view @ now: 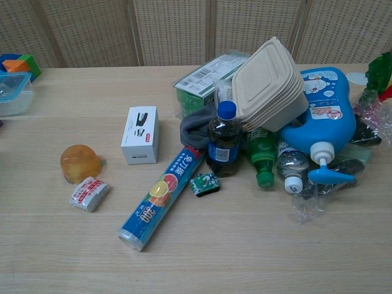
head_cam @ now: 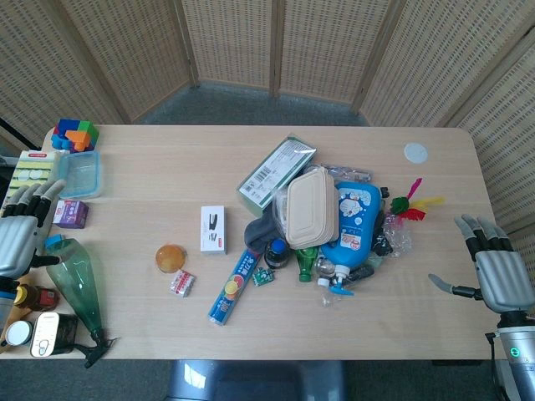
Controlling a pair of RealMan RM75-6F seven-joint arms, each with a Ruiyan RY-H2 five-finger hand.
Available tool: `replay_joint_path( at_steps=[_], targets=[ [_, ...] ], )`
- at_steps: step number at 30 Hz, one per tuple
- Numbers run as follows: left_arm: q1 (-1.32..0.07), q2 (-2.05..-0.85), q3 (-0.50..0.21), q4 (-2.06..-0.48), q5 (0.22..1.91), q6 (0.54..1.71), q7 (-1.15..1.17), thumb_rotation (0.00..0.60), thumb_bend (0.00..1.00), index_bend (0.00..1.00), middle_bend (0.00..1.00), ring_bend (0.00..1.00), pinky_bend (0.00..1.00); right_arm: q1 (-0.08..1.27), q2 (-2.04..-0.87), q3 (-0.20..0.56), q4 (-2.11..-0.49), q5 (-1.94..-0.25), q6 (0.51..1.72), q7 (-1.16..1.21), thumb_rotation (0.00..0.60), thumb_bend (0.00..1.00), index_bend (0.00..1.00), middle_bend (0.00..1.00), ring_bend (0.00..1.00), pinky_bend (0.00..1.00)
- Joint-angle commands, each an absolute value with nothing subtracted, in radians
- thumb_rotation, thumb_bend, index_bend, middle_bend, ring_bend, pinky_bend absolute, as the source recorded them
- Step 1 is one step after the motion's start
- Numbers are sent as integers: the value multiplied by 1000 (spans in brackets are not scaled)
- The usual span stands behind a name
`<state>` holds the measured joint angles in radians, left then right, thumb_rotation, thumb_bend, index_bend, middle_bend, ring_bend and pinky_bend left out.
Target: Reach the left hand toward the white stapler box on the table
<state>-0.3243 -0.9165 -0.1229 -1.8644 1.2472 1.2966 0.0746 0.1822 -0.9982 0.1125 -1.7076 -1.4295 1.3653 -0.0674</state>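
Your left hand (head_cam: 21, 227) sits at the table's left edge in the head view, fingers (head_cam: 38, 197) spread apart and holding nothing, tips pointing toward 1 o'clock. The chest view does not show it. Just beyond those fingertips, at about 3 o'clock, lies a small purple box (head_cam: 71, 214), and at 1 o'clock a clear blue-lidded container (head_cam: 80, 174). At 5 o'clock from the hand, a green plastic bottle (head_cam: 77, 282) lies on its side.

The white stapler box (head_cam: 213, 229) is well apart from your fingers, straight out at 3 o'clock, lying flat on the table (head_cam: 150, 326) with its long side running away from you. In the chest view the box (view: 140, 134) shows a black stapler picture on top. At its 7 o'clock sits an orange round object (view: 79, 163), with a small red-and-white packet (view: 89, 193) beside that. At its 4 o'clock a blue cling-film box (view: 162, 197) lies slanted, touching the clutter pile headed by the beige clamshell containers (view: 269, 86) and the blue detergent bottle (view: 324, 116).

Your right hand (head_cam: 493, 266) rests at the far right edge, fingers apart and empty.
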Motion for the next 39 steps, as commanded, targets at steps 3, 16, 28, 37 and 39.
replay_joint_path(
  at_steps=[3,16,28,37,39],
  targets=[
    [-330,-922,-125,-1857,1247,1279,74,597,144,0,0,0,0,180,-999,112,-1707,-1427,1369,-64,260,144,0,0,0,0],
    [-482,-920,-127,-1759,1339,1030,59,594,142,0,0,0,0,160,-984,102,-1719,-1443,1401,-57,256,143,0,0,0,0],
    [-698,-1093,-110,-1500,1549,846,38,595,142,0,0,0,0,107,-935,96,-1764,-1448,1476,-73,259,144,0,0,0,0],
    [-821,-1236,-52,-1317,1693,796,-17,596,139,0,0,0,0,79,-902,96,-1788,-1443,1510,-81,259,144,0,0,0,0],
    [-849,-1266,-35,-1275,1722,785,-30,595,136,0,0,0,0,74,-897,96,-1792,-1441,1514,-82,256,143,0,0,0,0]
  ],
)
